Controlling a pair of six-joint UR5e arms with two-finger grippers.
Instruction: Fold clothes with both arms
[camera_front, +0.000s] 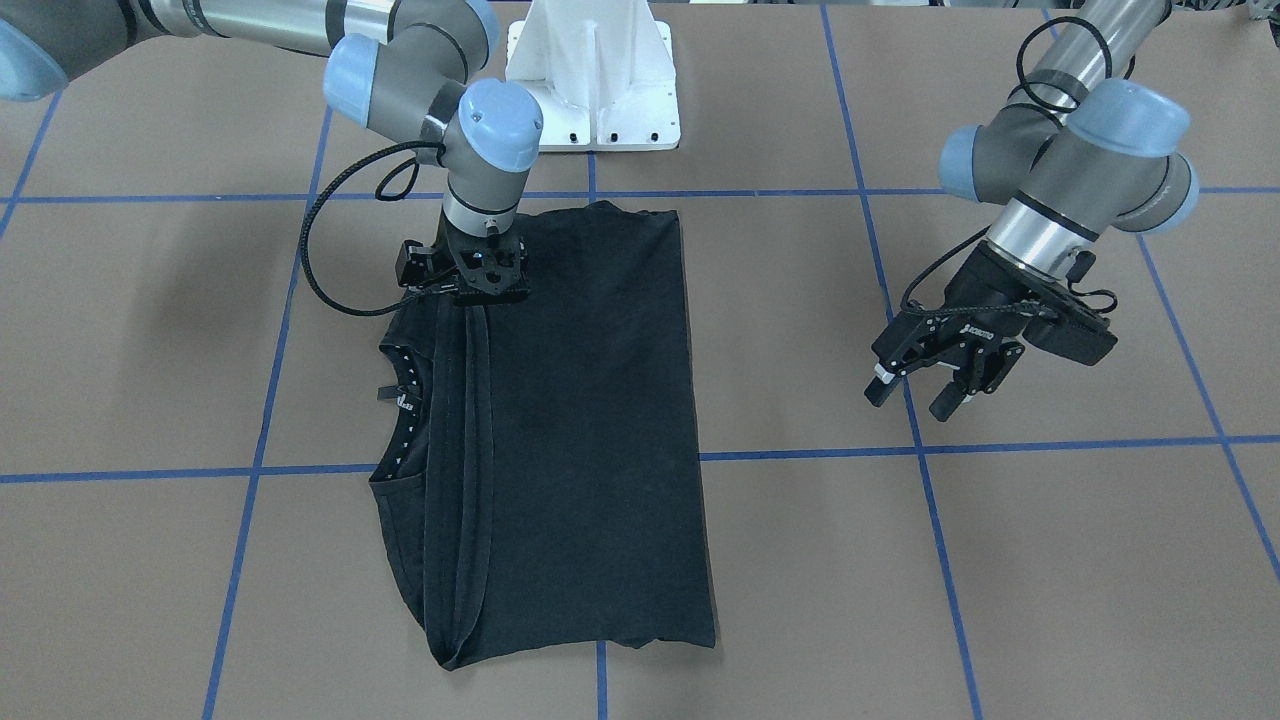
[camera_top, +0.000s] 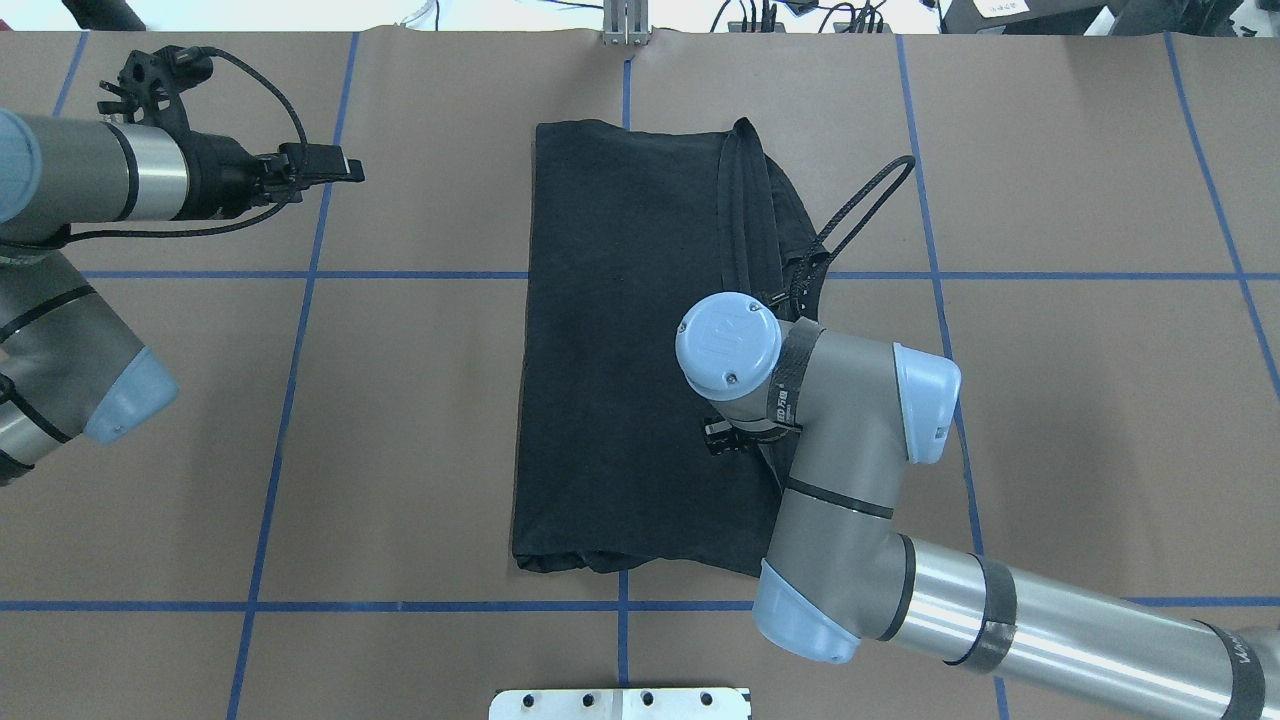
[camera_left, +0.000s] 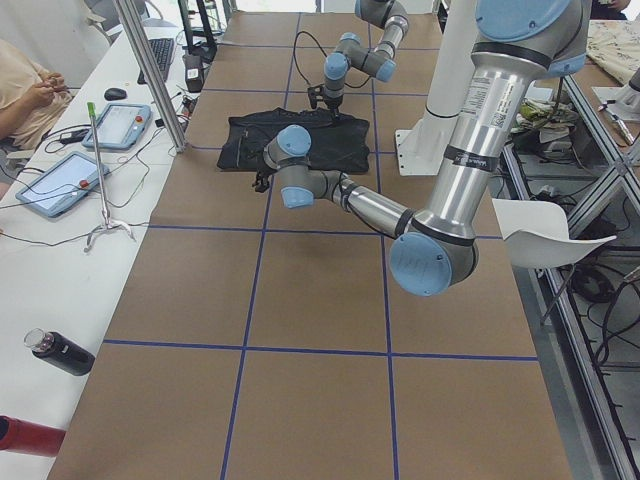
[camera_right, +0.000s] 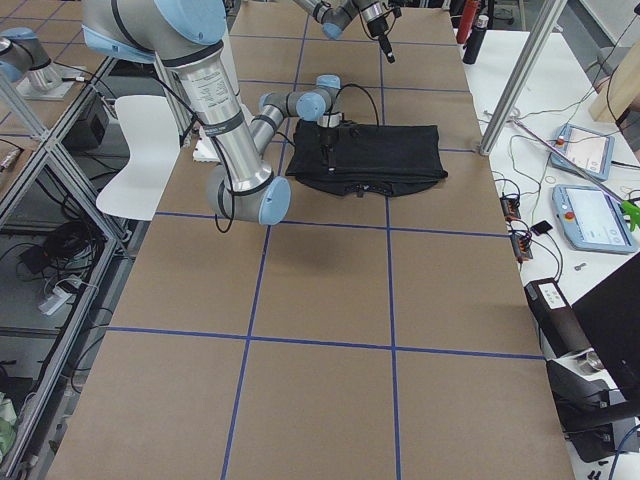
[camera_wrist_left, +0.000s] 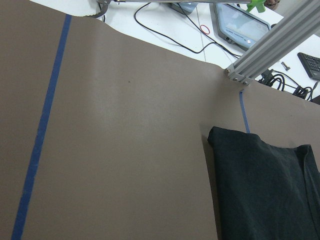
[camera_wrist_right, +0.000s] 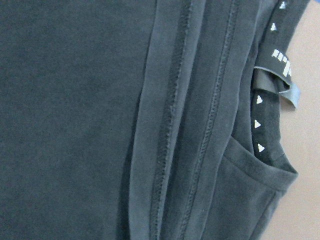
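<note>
The black T-shirt lies folded into a long rectangle on the brown table, plain side up. Its collar and doubled hems run along one long edge. It also shows in the overhead view. My right gripper points straight down onto the hem edge at the shirt's robot-side end. It is open and holds no cloth. The right wrist view is filled by the hems and collar tape. My left gripper hangs open and empty above bare table, well off the shirt. The left wrist view shows one shirt corner.
The white pedestal base stands just behind the shirt. Blue tape lines grid the table. Beyond the far edge are an aluminium post, tablets and cables. A dark bottle lies on the side bench.
</note>
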